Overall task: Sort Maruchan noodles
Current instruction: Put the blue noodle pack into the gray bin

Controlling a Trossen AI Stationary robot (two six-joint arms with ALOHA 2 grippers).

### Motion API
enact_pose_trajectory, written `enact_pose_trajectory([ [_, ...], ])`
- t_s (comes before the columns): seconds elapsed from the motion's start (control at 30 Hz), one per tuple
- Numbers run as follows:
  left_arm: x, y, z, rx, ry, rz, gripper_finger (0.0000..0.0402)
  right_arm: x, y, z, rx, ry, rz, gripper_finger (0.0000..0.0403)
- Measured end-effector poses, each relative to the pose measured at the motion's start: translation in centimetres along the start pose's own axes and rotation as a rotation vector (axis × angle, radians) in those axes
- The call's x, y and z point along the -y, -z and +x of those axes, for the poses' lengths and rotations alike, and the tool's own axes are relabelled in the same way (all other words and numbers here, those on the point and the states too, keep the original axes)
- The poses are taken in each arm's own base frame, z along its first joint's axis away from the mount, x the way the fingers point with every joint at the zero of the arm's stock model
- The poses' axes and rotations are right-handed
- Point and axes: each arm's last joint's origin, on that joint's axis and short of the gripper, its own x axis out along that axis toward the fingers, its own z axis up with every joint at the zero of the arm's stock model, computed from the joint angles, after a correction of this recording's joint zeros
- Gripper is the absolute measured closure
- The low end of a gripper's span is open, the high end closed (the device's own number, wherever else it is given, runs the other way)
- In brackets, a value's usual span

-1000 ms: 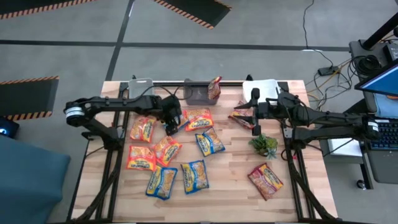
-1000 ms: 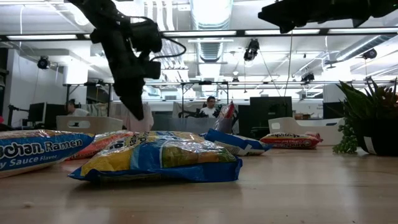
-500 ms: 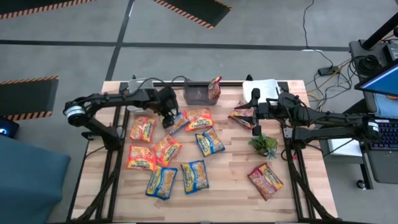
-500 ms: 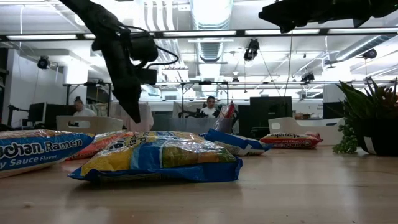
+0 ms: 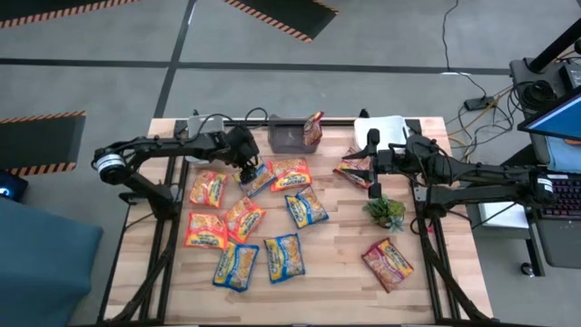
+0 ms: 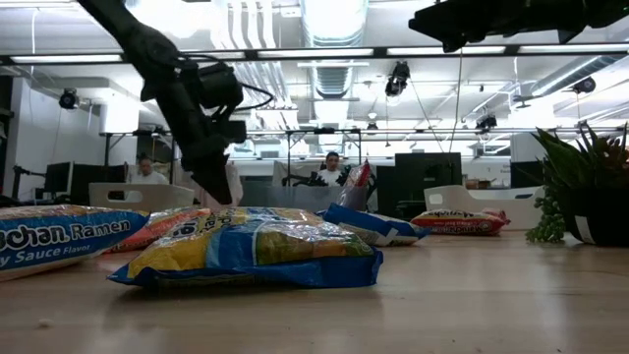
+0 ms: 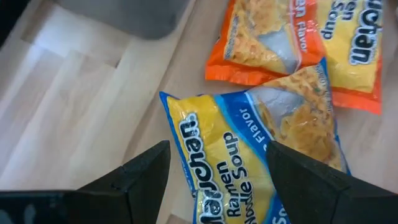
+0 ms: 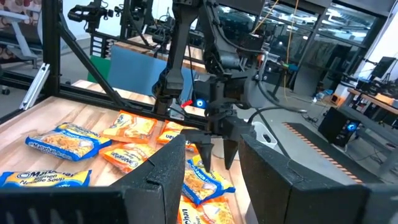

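Note:
Several Maruchan packets lie flat on the wooden table [image 5: 172, 263]: orange ones [image 5: 207, 188], blue-and-yellow ones [image 5: 284, 257] and dark red ones [image 5: 388, 263]. My left gripper [image 5: 249, 173] is open, low over one end of a blue-and-yellow packet [image 7: 249, 155]. Its fingers [image 7: 143, 180] stand on either side of that end, and I cannot tell whether they touch it. An orange packet [image 7: 292, 43] lies just beyond it. My right gripper [image 8: 211, 155] is open and empty, high over the dark red packets [image 5: 352, 169] at the far right.
A grey bin [image 5: 289, 138] at the far edge has a dark red packet [image 5: 313, 129] leaning in it. A clear bin [image 5: 204, 123] and a white bin [image 5: 379, 127] flank it. A small green plant [image 5: 386, 211] stands at the right. People sit beyond the table.
My left gripper has drawn back a little toward the table's far edge and gone down toward the blue-and-yellow packet, which now shows beside it in the high view. My right arm has kept still.

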Motion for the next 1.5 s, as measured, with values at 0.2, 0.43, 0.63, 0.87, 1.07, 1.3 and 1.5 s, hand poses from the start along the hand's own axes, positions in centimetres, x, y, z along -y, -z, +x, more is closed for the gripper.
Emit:
enact_pose_trajectory([
  [0.2,0.1,1.6,1.2,0.032,-0.003,-0.043,0.0154,0.0,0.0,0.0,0.001,0.001,-0.001,0.0264],
  [0.43,0.3,2.7,2.0,0.082,-0.004,-0.094,0.0157,0.0,-0.1,0.0,0.007,0.002,-0.003,0.0264],
  [0.63,0.4,3.3,2.2,0.079,0.001,-0.119,0.0174,0.0,-0.1,0.0,0.006,0.003,-0.003,0.0264],
  [0.87,0.4,3.3,2.2,0.079,0.002,-0.107,0.0217,0.0,-0.1,0.0,0.006,0.003,-0.001,0.0264],
  [1.07,0.5,3.3,2.2,0.084,0.002,-0.100,0.0293,0.0,-0.1,0.0,0.006,0.004,-0.002,0.0264],
  [1.3,0.4,2.5,2.0,0.105,-0.003,-0.098,0.0395,0.1,0.0,0.0,-0.005,0.039,0.000,0.0264],
  [1.5,0.4,0.9,1.2,0.152,0.011,-0.077,0.0400,0.2,0.0,0.0,-0.013,0.055,0.001,0.0264],
])
